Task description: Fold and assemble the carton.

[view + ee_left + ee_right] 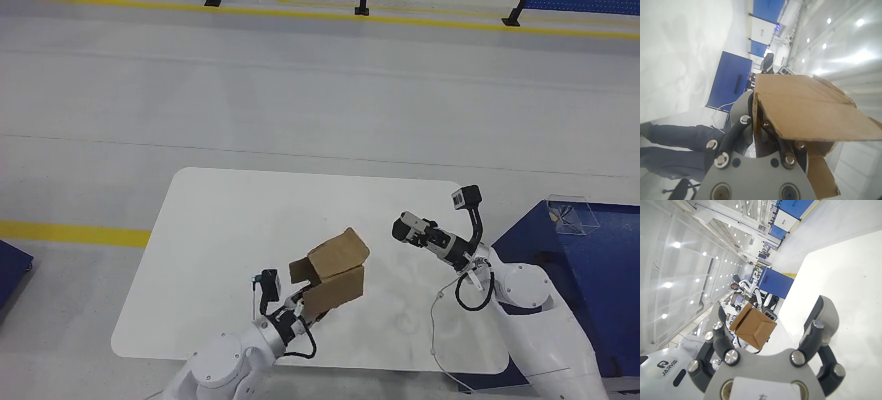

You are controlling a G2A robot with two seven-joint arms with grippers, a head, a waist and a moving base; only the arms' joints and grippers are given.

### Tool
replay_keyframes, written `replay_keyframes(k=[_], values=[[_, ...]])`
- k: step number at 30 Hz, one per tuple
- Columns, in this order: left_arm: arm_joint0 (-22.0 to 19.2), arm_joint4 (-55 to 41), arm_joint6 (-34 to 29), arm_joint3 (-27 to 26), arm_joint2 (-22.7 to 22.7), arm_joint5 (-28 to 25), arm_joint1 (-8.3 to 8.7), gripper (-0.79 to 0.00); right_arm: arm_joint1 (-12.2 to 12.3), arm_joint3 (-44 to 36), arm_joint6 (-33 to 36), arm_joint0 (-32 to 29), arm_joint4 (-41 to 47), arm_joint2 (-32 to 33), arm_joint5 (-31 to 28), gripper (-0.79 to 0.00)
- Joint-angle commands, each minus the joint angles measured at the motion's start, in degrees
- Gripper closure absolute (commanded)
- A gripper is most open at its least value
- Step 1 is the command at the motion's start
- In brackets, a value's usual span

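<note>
- My left hand (pixel 755 121) is pinching one wall of the carton (pixel 800 106). One finger (pixel 745 120) is lying outside the cardboard and the other is sitting inside it, so the jaws are standing narrow with only that wall between them.
- In the top view, my left hand (pixel 300 303) is gripping the carton (pixel 335 270) at its low near side, over the near part of the counter (pixel 230 230).
- The carton is hanging tilted from that grip, with its brown panels squared up into a box. No corner is touching the counter.
- A short flap (pixel 303 268) is sticking out on the side of the carton turned away from my right hand (pixel 408 226).
- My right hand is hovering over the counter beside the carton, apart from it and touching nothing.
- In my right wrist view, that hand (pixel 770 303) is standing wide, with both fingers spread and nothing held between them. It is pointing at the carton (pixel 755 328), whose facing end is showing folded panels meeting along creases.
- The white counter (pixel 838 275) is stretching away past my right hand.
- A blue cabinet (pixel 610 250) is standing just off the counter's right end, carrying a small clear box (pixel 572 213).
- A yellow line (pixel 70 233) is running along the floor to the left of the counter.
</note>
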Motion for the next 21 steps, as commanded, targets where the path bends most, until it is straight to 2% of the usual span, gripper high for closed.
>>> replay_keyframes(k=[1, 3, 4, 5, 7, 10, 14, 17, 21], values=[[0.7, -7.1, 16.6, -4.2, 2.0, 11.4, -1.36, 0.0, 0.0, 0.0, 0.0, 0.0, 0.0, 0.0, 0.0, -0.785], [1.1, -16.5, 28.9, -5.6, 3.6, 15.2, -3.05, 0.0, 0.0, 0.0, 0.0, 0.0, 0.0, 0.0, 0.0, -0.785], [0.7, -20.3, 33.8, -6.1, 4.5, 15.4, -3.85, 0.0, 0.0, 0.0, 0.0, 0.0, 0.0, 0.0, 0.0, -0.785], [0.5, -23.0, 40.7, -5.4, 4.9, 14.4, -4.67, 0.0, 0.0, 0.0, 0.0, 0.0, 0.0, 0.0, 0.0, -0.785], [-0.9, -28.9, 49.9, -5.0, 7.5, 13.0, -6.27, 0.0, 0.0, 0.0, 0.0, 0.0, 0.0, 0.0, 0.0, -0.785], [-3.5, -36.7, 65.1, -1.2, 9.8, 8.5, -8.56, 0.0, 0.0, 0.0, 0.0, 0.0, 0.0, 0.0, 0.0, -0.785], [-9.2, -43.1, 79.0, 4.3, 13.7, 2.5, -11.45, 0.0, 0.0, 0.0, 0.0, 0.0, 0.0, 0.0, 0.0, -0.785], [-13.1, -45.6, 88.9, 10.5, 15.1, -4.1, -13.43, 0.0, 0.0, 0.0, 0.0, 0.0, 0.0, 0.0, 0.0, -0.785], [-18.7, -50.6, 95.4, 18.2, 17.1, -8.9, -16.01, 0.0, 0.0, 0.0, 0.0, 0.0, 0.0, 0.0, 0.0, -0.785]])
